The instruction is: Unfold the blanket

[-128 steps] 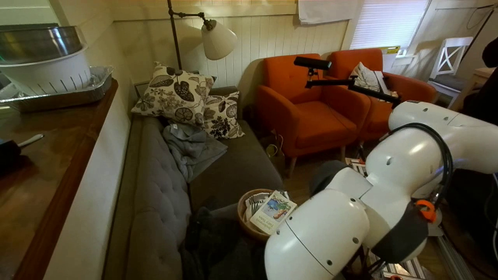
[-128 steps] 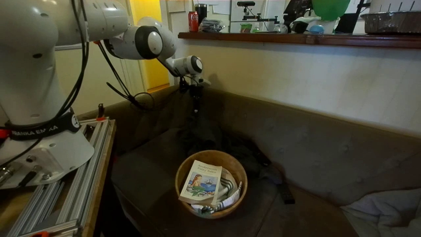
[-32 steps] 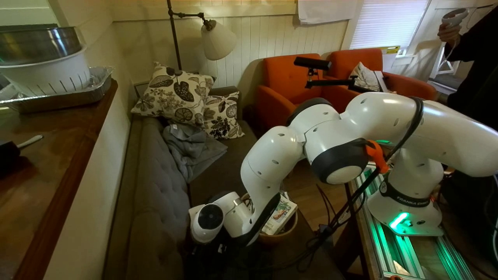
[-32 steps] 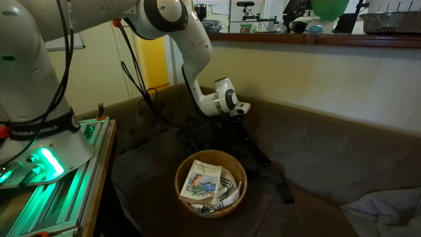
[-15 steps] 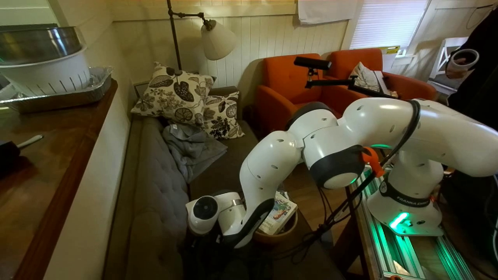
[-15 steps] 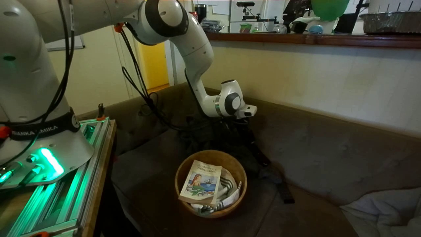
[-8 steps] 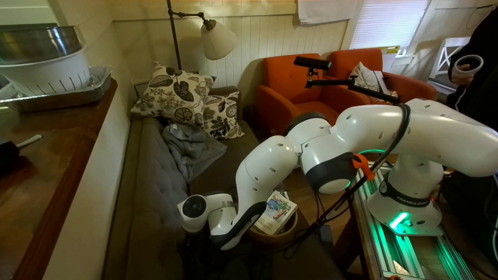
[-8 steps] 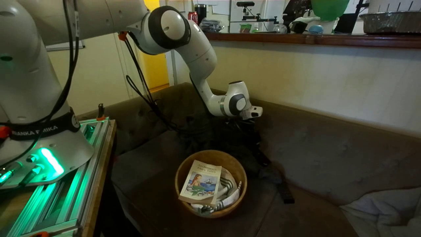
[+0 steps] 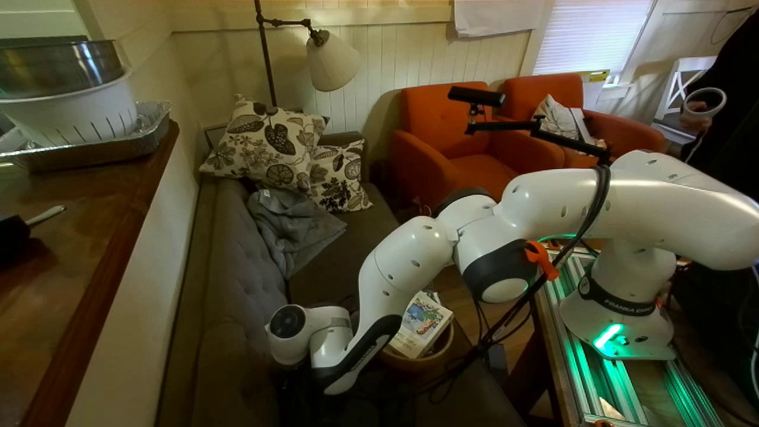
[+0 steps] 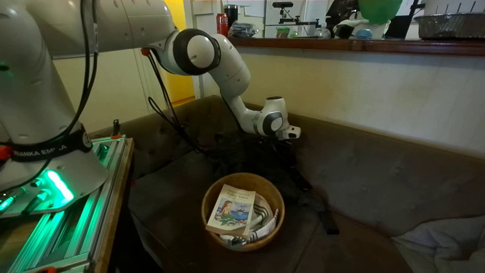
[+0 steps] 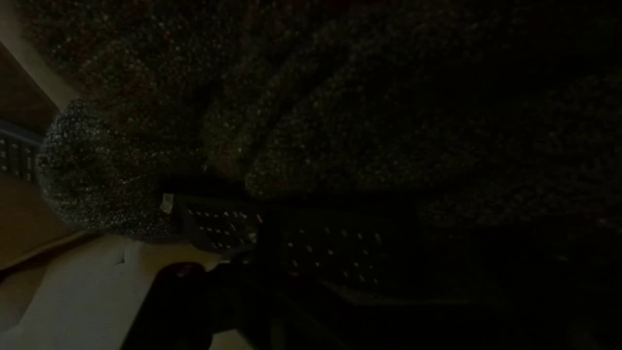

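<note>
Catching remote (image 11: 316, 243): was possible, since it lay near the fingers (image 11: 170, 301), at six o'clock of the blanket (image 11: 311, 121) in wrist view.
Fingers: wide or narrow, I could not tell.

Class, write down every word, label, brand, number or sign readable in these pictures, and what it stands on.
"Andersen's Fairy Tales": the book in the wooden bowl.
"FRANKA EM", ending unclear: the black band on the arm's base.
Too small or blurred: any print on the red can, the yellow label by the window and the remotes.
</note>
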`<action>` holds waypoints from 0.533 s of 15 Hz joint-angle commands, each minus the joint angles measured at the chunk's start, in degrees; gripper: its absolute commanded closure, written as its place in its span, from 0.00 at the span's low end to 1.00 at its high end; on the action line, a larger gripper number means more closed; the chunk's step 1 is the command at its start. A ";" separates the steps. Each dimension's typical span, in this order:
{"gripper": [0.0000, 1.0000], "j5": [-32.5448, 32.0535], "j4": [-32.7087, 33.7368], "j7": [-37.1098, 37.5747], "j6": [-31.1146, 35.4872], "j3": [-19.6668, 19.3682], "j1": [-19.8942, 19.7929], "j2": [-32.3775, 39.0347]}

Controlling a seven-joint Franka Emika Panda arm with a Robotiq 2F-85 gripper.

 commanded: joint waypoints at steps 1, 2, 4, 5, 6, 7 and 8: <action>0.00 1.49 0.91 -0.01 -0.24 -1.19 -0.28 -0.07; 0.00 1.36 1.09 0.76 0.26 -2.05 -0.17 -0.15; 0.00 1.00 1.72 2.65 0.28 -4.38 0.34 -0.27; 0.00 0.80 1.96 3.36 -1.16 -5.50 0.61 -0.35; 0.00 0.54 2.68 4.79 -3.48 -7.22 1.34 0.11; 0.00 0.34 2.59 5.72 -4.67 -7.97 1.53 0.09; 0.00 0.28 2.46 5.85 -5.22 -7.71 1.37 0.12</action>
